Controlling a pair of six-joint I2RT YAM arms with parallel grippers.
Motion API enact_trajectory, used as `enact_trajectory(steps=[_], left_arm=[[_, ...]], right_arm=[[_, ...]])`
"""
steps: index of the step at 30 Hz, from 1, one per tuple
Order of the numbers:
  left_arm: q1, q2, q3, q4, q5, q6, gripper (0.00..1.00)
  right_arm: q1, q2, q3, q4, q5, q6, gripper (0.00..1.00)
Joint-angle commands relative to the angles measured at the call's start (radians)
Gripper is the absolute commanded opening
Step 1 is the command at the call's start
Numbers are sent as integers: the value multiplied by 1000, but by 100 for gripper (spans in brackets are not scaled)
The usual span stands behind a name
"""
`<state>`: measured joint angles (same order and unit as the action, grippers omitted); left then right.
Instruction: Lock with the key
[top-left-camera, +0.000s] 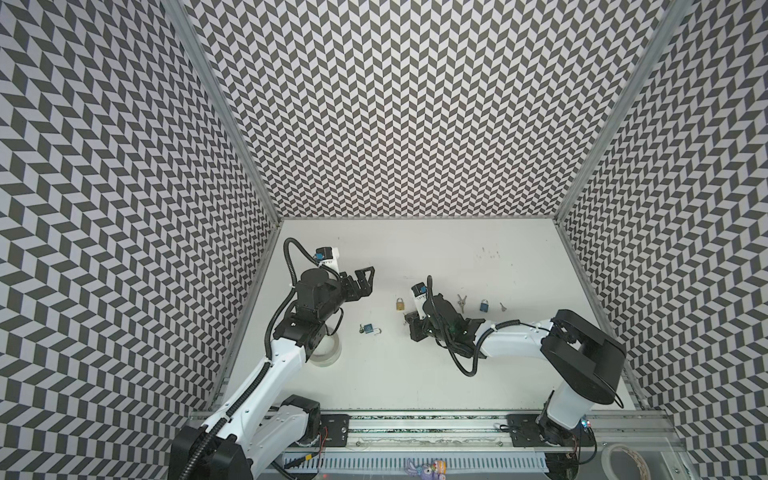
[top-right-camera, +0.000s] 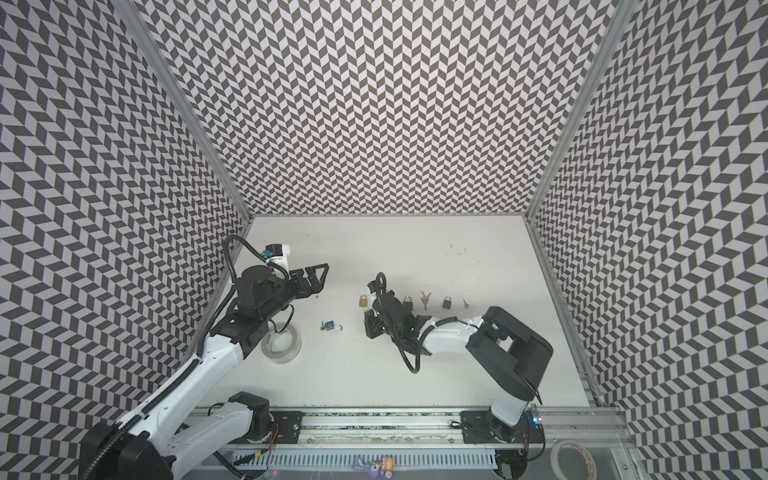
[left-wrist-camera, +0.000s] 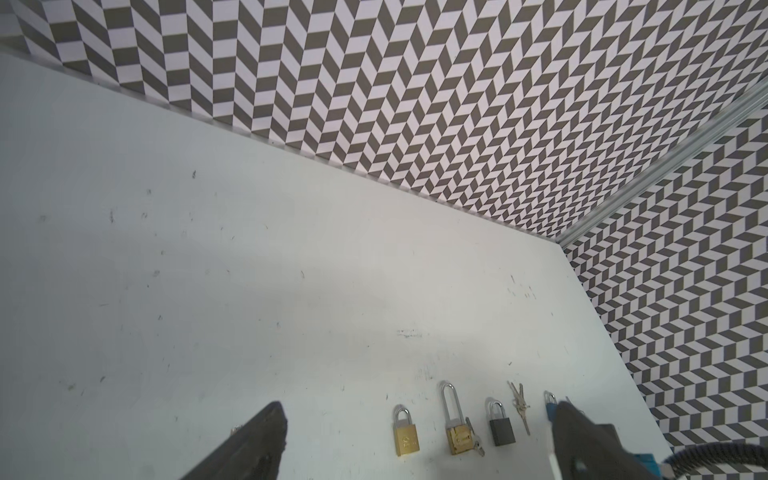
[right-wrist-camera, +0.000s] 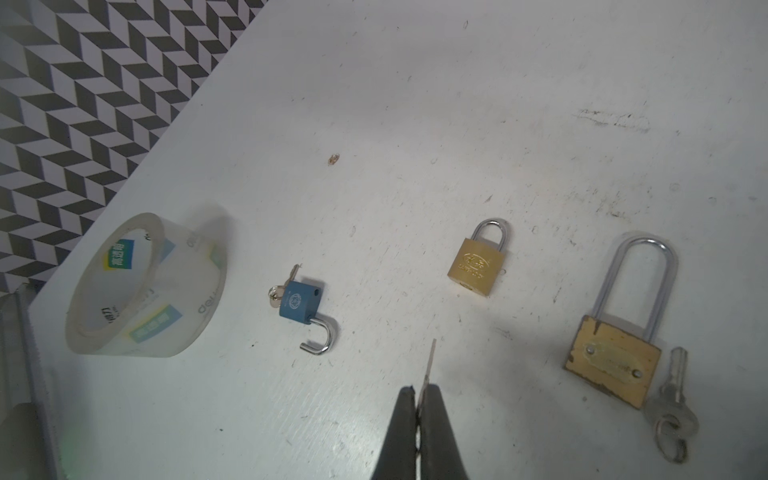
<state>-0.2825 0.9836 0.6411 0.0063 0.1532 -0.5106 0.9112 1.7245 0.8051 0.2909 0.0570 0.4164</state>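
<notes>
on the table (right-wrist-camera: 415, 124), between the tape (right-wrist-camera: 145, 286) and the right gripper (right-wrist-camera: 419, 395), the blue padlock (right-wrist-camera: 299, 305) lies with its shackle (right-wrist-camera: 322, 338) swung open and keys (right-wrist-camera: 276, 295) at its base. the right gripper pinches a key (right-wrist-camera: 430, 361), blade sticking out past its tips. the left gripper (top-left-camera: 368, 281) hangs spread wide, empty.

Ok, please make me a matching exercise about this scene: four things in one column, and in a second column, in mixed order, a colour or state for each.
Column A
1. tape roll
2. blue padlock nearest the tape roll
3. small brass padlock
4. key

Column B
a. shackle closed
b. pinched in the shut right gripper
c. transparent
d. shackle swung open

Pairs: 1-c, 2-d, 3-a, 4-b
</notes>
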Motion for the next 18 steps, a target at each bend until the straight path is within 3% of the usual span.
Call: enact_trajectory(steps=[1,12,18], left_arm=[[-9,-10,5,45,-5,2,100],[-10,45,22,29,39,-20,100],[-14,14,8,16,-22,-32,100]], right_arm=[[-26,38,33,18,25,31,0],[-82,124,93,-2,13,18,0],[-97,149,126,-6,9,3,0]])
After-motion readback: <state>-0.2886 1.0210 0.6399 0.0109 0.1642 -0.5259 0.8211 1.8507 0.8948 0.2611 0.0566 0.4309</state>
